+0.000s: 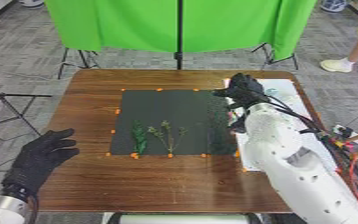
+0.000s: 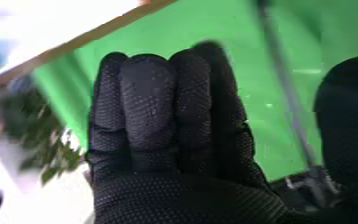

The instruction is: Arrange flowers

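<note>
A leafy green sprig [image 1: 139, 137] and a thin branching stem [image 1: 168, 136] lie side by side on the front part of the dark mat [image 1: 158, 107]. My right hand [image 1: 244, 91] is above the back right, where the mat meets the white sheet [image 1: 286, 87]. In the right wrist view, the same hand [image 2: 167, 115] has curled fingers with the thumb apart, and no thing is visible in its grasp. Blurred green foliage [image 2: 55, 132] appears beyond the hand's edge. My left hand [image 1: 44, 156] is open with relaxed fingers, left of the mat.
Orange markers edge the mat on the brown table [image 1: 158, 187]. The right arm covers much of the white sheet on the table's right side. A green cloth [image 1: 131, 25] hangs behind the table on a dark stand.
</note>
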Controlling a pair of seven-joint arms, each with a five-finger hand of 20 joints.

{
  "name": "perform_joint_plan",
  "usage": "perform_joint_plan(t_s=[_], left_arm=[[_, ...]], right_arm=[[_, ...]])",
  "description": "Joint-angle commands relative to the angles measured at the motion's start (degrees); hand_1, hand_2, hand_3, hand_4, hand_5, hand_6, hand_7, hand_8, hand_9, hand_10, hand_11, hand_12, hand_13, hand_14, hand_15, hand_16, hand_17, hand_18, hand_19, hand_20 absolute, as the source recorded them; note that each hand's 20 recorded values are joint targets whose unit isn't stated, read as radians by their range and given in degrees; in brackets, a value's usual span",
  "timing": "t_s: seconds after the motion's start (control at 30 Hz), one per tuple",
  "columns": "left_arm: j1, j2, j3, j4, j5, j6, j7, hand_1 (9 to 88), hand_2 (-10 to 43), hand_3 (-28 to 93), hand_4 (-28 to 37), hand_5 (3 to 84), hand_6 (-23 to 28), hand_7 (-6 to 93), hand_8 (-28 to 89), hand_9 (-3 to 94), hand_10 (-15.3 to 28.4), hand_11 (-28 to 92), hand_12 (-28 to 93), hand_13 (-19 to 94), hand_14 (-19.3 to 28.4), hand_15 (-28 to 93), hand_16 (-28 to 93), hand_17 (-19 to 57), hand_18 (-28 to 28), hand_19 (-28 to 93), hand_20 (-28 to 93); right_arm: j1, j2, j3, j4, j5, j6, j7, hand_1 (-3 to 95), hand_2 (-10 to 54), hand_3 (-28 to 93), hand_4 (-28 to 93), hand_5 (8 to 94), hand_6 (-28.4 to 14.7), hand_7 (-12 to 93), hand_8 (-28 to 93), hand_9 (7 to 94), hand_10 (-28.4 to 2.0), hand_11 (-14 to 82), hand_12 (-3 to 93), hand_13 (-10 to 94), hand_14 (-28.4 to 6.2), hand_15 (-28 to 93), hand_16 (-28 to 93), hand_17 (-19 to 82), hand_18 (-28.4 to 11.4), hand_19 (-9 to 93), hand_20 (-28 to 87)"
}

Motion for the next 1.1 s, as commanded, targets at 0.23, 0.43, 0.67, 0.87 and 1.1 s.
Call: perform_joint_plan(t_s=[0.23,0.43,0.67,0.87,1.1], left_arm=[[0.5,-0.13,0.29,0.22,0.22,-0.1,-0.55,29.0,7.6,73,-28.3,44.5,7.2,31.3,-14,41.5,17.3,46,19,36,20.8,70,-6,-2.8,24.6,66,-1],[0.9,-0.04,0.33,0.08,0.16,0.39,-0.32,29.0,7.6,73,-28.3,44.5,7.2,31.3,-14,41.4,17.3,46,19,36,20.9,70,-6,-2.8,24.6,66,-1],[0.8,0.1,0.47,0.17,0.18,0.43,-0.1,29.0,7.6,73,-28.3,44.6,7.3,31.2,-14,41.4,17.3,46,19,36,20.9,70,-6,-2.8,24.6,66,-1],[0.8,-0.02,0.55,0.14,0.26,0.57,0.04,29.0,7.6,73,-28.3,44.5,7.2,31.2,-14,41.4,17.3,46,19,36,20.9,70,-6,-2.8,24.6,66,-1],[0.6,-0.1,0.67,0.23,0.28,0.45,-0.1,29.0,7.6,73,-28.3,44.5,7.2,31.2,-14,41.5,17.2,46,19,36,20.8,70,-6,-2.8,24.5,66,-1]], right_arm=[[0.1,4.4,-2.0,7.1,-3.9,-7.7,3.7,22.1,-9.5,73,-28,43.8,-7.2,64,-26,50.1,-14.8,63.9,33.2,49,-12.5,76,24,24,-18.6,78,24],[-0.5,4.4,-2.0,7.0,-3.7,-7.3,3.7,22.4,-9.5,73,-28,45.1,-6.9,64,-26,51.3,-14.8,64.8,33.5,50,-12.4,77,25,24,-18.6,78,25],[0.3,4.3,-2.7,8.3,-3.2,-9.3,4.1,20.5,-9.5,75,-28,46.1,-6.7,64,-26,52.1,-14.7,64.4,33.7,51,-12.5,77,25,24,-18.6,78,25],[0.8,3.8,-3.7,10.0,-1.6,-11.3,3.6,20.0,-9.5,75,-28,46.1,-6.7,62,-26,52.2,-14.7,64.0,33.8,51,-12.6,77,25,24,-18.8,78,26],[1.4,3.7,-7.1,11.5,-3.8,-16.8,2.2,23.5,-9.5,77,-28,48.4,-5.9,62,-25,54.9,-14.2,63.5,33.1,54,-11.9,76,24,24,-18.7,78,25]])
